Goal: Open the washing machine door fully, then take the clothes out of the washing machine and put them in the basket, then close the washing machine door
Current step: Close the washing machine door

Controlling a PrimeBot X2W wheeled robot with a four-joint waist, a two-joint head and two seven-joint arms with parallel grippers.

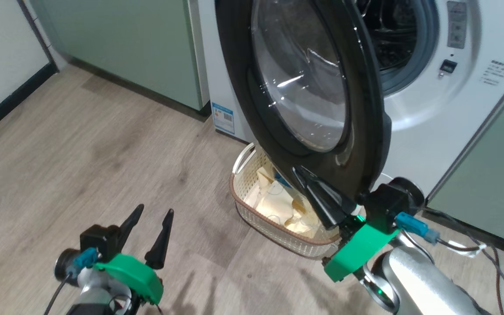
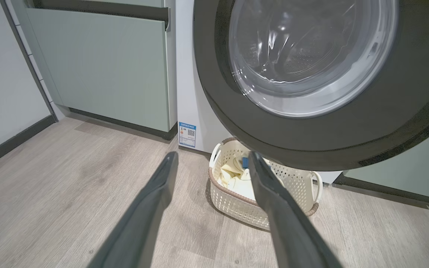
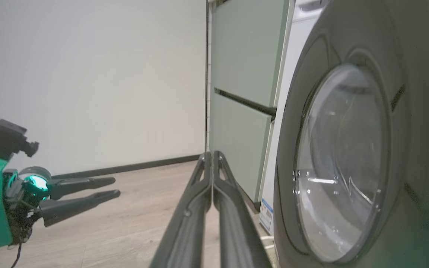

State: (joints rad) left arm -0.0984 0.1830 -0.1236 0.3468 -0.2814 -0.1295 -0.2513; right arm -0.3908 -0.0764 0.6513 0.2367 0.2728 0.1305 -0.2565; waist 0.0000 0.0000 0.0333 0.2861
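On pale wood-grain floor [image 1: 81, 144], right at foot of big white front-loading washing machine [image 1: 418, 109]: small rounded cream plastic basket [image 1: 244, 186] w/ perforated sides, brown rim, white side handles. Stands upright. Holds crumpled pale cream-yellow cloth clothes [image 1: 278, 205] w/ thin line drawings, piled low, below rim level. Bright blue patch at far side of pile. Same in left wrist view: basket [image 2: 233, 206] w/ clothes [image 2: 233, 175] inside.

Above basket: large round washing machine door [image 1: 365, 113], glossy black ring + bulging clear glass bowl, standing partway open, free edge toward near side. Lower rim overhangs basket's right part. Behind door, grey rubber-rimmed drum mouth [image 1: 431, 39] partly in sight, dark metal inside.

Right gripper [image 1: 298, 171]: two long dark fingers pressed together, gripping nothing, tips up at door's lower rim, in front of basket's right part in head view. Contact w/ door not clear. In right wrist view, same gripper [image 3: 212, 154] just left of door [image 3: 341, 167].

Left gripper [image 1: 155, 209]: fingers spread wide, nothing between them, low at near left, well apart from basket & door. Points toward far side.

Pale green cabinets [image 1: 138, 48] left of machine. Small blue label [image 1: 222, 118] at machine's lower left corner.
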